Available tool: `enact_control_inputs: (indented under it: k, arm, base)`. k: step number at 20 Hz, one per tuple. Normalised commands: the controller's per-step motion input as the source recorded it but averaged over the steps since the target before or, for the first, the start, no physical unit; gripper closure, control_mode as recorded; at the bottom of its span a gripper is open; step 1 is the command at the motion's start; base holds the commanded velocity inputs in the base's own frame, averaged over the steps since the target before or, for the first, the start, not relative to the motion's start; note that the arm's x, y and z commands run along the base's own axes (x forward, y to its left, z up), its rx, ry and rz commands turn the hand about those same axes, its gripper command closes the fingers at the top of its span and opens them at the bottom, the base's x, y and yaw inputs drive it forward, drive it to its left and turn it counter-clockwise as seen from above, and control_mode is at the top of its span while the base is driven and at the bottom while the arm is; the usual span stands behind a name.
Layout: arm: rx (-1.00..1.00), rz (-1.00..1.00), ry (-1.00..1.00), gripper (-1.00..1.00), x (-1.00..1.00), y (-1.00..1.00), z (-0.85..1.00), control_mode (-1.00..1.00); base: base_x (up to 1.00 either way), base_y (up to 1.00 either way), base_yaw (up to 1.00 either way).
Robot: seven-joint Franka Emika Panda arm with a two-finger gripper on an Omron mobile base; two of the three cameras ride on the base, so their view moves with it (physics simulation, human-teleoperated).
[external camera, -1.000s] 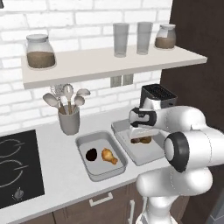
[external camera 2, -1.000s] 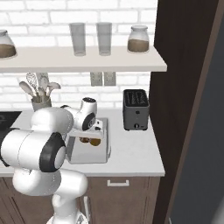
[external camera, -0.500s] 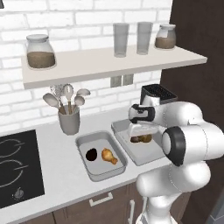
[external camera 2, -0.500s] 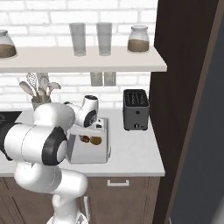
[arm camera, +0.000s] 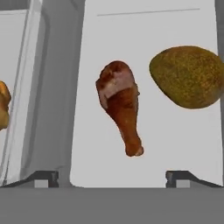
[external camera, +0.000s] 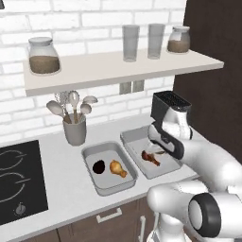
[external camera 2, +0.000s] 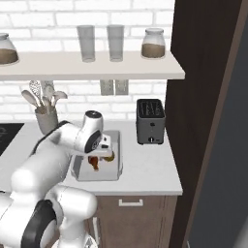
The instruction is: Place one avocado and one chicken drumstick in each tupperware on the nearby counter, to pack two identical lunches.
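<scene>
Grey tupperwares [external camera: 106, 186]: 2 | drumsticks [arm camera: 121, 105]: 2 | avocados [arm camera: 188, 76]: 2 | hand [arm camera: 112, 177]: spread wide, empty

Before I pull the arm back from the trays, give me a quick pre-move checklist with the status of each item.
1. Gripper open, nothing between its fingertips: ok.
2. Dark reddish-brown drumstick lying in the right tupperware: ok.
3. Olive-brown avocado in that same tray, beside the drumstick and apart from it: ok.
4. Left tupperware holds near-black avocado and golden drumstick: ok.
5. Toaster clear of the arm's retreat path: cannot tell.
</scene>
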Motion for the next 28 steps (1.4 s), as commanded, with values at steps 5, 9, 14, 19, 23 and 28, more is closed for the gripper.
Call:
enact_control_inputs:
  k: [5, 9, 14, 19, 23, 28]
  arm:
    - [0.0, 0.0, -0.22, -1.0, -0.86, 0.0, 0.56, -1.0]
    - [0.0, 0.0, -0.13, -1.0, -0.6, 0.01, 0.81, -1.0]
    - [0.0, 0.0, -0.07, -1.0, -0.5, 0.0, 0.83, -1.0]
    - [0.0, 0.0, -0.06, -1.0, -0.52, 0.0, 0.81, -1.0]
    - [0.0, 0.0, -0.12, -1.0, -0.74, 0.0, 0.52, -1.0]
    - [0.0, -0.01, -0.15, -1.0, -0.91, 0.0, 0.4, -1.0]
  base:
    - [0.0, 0.0, 0.0]
    - [0.0, 0.0, 0.0]
    - [0.0, 0.0, 0.0]
    - [0.0, 0.0, 0.0]
    - [0.0, 0.0, 0.0]
    - [0.0, 0.0, 0.0]
